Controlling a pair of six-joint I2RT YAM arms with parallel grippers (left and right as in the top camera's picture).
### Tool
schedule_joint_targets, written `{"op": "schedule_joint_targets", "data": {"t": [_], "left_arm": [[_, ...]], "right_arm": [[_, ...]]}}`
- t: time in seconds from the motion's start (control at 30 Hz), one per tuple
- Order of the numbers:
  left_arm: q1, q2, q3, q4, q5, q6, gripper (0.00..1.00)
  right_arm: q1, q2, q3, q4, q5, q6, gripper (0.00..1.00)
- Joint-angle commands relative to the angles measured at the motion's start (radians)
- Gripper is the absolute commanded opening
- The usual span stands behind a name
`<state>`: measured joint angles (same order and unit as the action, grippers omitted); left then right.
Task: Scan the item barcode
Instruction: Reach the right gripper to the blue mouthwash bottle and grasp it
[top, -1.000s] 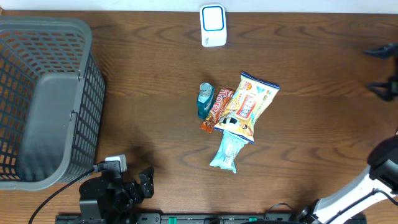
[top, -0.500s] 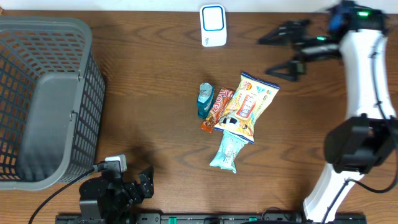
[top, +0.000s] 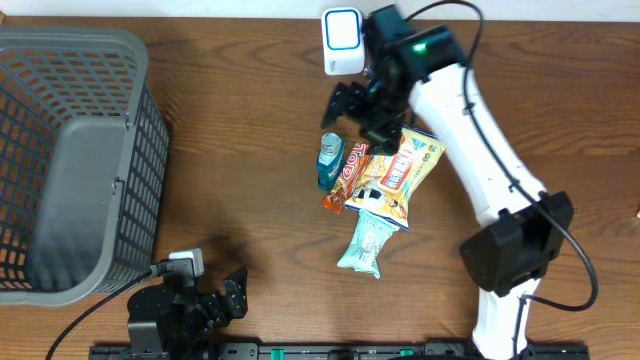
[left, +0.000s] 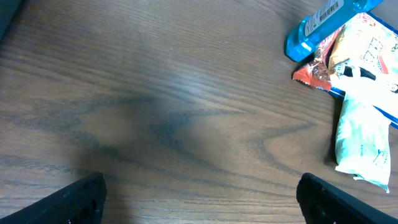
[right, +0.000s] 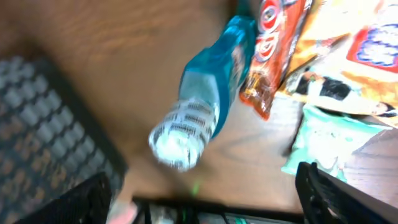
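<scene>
The bottle (top: 329, 160) stands upright on the counter (top: 230, 150) near the middle, at the left edge of a little heap of snacks. It touches the red bar (top: 348, 175) beside it. Next right is the yellow bag (top: 400, 175), whose upper end is partly under the right arm, and the pale green pouch (top: 364, 243) pokes out from under the bag toward the near edge. From overhead the bottle is plainly visible. The right wrist camera looks almost straight down on it and shows, though blurred, a clear whitish end and a blue body running up toward the bar. The left wrist camera catches its other side at the top right corner, with a white label bearing dark print too small to read. The right gripper (top: 352, 115) hangs over the counter just beyond the bottle, between it and the white scanner (top: 342, 40) at the far edge. Its fingers (right: 84, 199) stand wide apart at the bottom corners of its own view and clamp nothing. The left gripper (left: 199, 198) sits low at the near left, well apart from the heap. Its fingers (left: 78, 198) are also spread wide over bare wood. The grey mesh basket (top: 140, 150) fills the left end of the counter; only the overhead view shows it clearly.
</scene>
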<state>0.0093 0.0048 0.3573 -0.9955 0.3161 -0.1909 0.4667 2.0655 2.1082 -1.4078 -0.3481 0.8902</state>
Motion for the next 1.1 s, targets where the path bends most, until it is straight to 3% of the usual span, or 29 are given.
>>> {"op": "schedule_joint_targets", "data": {"t": [0.0, 0.4, 0.77, 0.83, 0.93, 1.07], "left_arm": [[0.001, -0.001, -0.006, -0.01, 0.013, -0.009, 0.98], [0.001, -0.001, -0.006, -0.01, 0.013, -0.009, 0.98], [0.001, -0.001, -0.006, -0.01, 0.013, -0.009, 0.98], [0.001, -0.001, -0.006, -0.01, 0.013, -0.01, 0.98], [0.001, -0.001, -0.006, -0.01, 0.013, -0.009, 0.98], [0.001, -0.001, -0.006, -0.01, 0.013, -0.009, 0.98]], "right_arm": [[0.051, -0.012, 0.023, 0.013, 0.27, 0.235, 0.91], [0.172, 0.062, 0.023, 0.055, 0.425, 0.291, 0.95], [0.171, 0.19, 0.023, 0.055, 0.41, 0.291, 0.88], [0.168, 0.209, 0.023, 0.054, 0.392, 0.29, 0.82], [0.165, 0.223, 0.023, 0.053, 0.364, 0.267, 0.53], [0.16, 0.224, 0.023, 0.054, 0.365, 0.205, 0.41]]}}
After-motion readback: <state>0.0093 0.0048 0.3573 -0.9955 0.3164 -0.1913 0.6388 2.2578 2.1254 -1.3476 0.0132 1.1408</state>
